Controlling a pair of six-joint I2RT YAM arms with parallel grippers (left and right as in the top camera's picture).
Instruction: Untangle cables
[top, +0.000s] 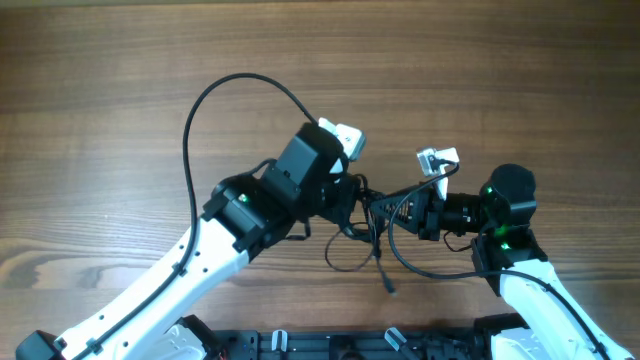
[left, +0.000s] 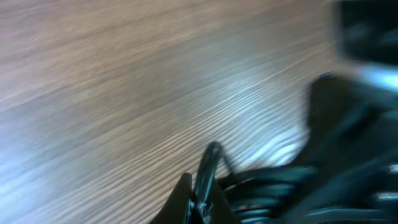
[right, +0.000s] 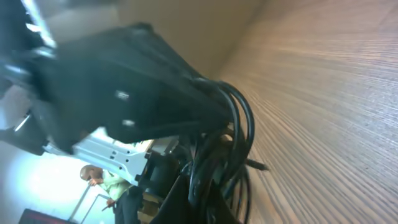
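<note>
Nearest the lens overhead: left arm (top: 215, 245), coming in from 7 o'clock, and right arm (top: 510, 225), from 5 o'clock, meeting just past the middle of the wooden table (top: 100, 80). Left gripper (top: 352, 196) and right gripper (top: 392, 210) point at each other, tips near, with the cables (top: 372, 222) bunched between them in a small dark knot. Left gripper: jaws together, pinched on a strand of the cables; its wrist view is blurred, though one thin loop rises right at the fingertips. Right gripper: jaws together as well, clamped on the cables; its wrist view shows several black loops crowding against its fingers. From the knot, slack loops sag toward 6 o'clock and hang above the wood. One loose end runs down to a small plug (top: 388, 289) at about 6 o'clock of the knot, hanging above the table and apart from both grippers. Thicker black wire (top: 190, 130) arcs off the left arm toward 10 o'clock, apart from the knot.
</note>
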